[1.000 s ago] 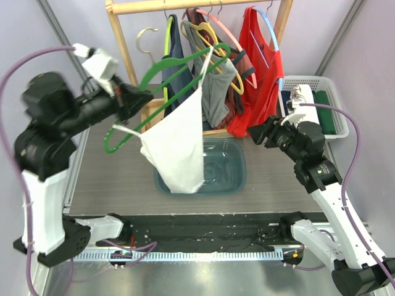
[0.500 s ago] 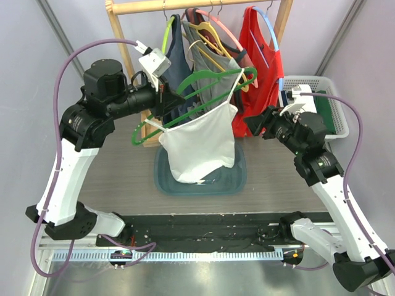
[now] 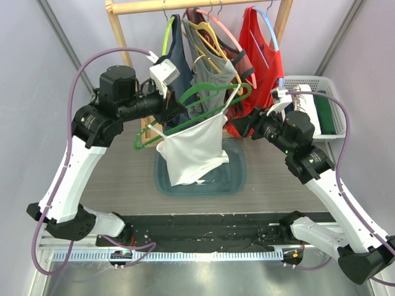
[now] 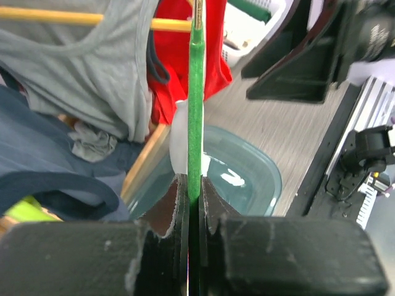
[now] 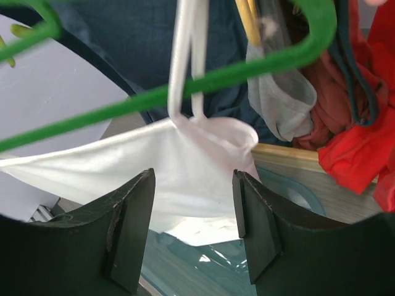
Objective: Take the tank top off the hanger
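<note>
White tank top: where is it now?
Top view, centre: white tank top hangs on the green hanger clamped in the left hand, over the teal bin.

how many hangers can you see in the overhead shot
5. A green hanger held by the left gripper, carrying the white top; on the rail, a lime one, yellow, pink and blue. More may hide among the clothes.

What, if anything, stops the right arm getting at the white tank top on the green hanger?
Probably nothing, so yes: the right gripper is open and faces the white tank top directly, its strap looped over the green hanger. The left gripper clamps the hanger elsewhere.
</note>
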Controlling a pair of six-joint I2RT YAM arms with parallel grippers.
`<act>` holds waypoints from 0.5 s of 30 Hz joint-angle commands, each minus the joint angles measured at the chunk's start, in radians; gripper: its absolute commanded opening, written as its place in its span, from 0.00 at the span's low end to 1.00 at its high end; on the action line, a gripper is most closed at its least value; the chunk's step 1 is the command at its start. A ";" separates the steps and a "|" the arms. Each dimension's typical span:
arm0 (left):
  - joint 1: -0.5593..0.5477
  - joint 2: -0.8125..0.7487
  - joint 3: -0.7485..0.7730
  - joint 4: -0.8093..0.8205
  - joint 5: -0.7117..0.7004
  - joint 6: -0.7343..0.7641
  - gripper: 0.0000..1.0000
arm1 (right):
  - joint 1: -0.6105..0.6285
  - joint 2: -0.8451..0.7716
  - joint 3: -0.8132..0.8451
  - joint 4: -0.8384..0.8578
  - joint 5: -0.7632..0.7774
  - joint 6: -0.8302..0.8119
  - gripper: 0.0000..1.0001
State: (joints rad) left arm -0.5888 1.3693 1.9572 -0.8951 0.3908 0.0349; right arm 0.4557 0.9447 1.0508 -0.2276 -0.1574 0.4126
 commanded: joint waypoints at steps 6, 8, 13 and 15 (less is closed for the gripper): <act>-0.006 -0.039 -0.035 0.033 0.006 -0.013 0.00 | 0.012 0.023 0.058 0.143 0.047 0.037 0.58; -0.006 -0.044 -0.038 0.030 0.016 -0.015 0.00 | 0.012 0.035 0.055 0.174 0.047 0.057 0.55; -0.009 -0.058 -0.066 0.021 0.023 -0.012 0.00 | 0.014 0.071 0.063 0.221 0.047 0.083 0.51; -0.011 -0.062 -0.076 0.019 0.028 -0.013 0.00 | 0.018 0.086 0.067 0.223 0.045 0.091 0.47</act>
State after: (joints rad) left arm -0.5938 1.3441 1.8893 -0.9020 0.3943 0.0303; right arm 0.4629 1.0119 1.0733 -0.0902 -0.1284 0.4728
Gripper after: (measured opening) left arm 0.075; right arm 0.508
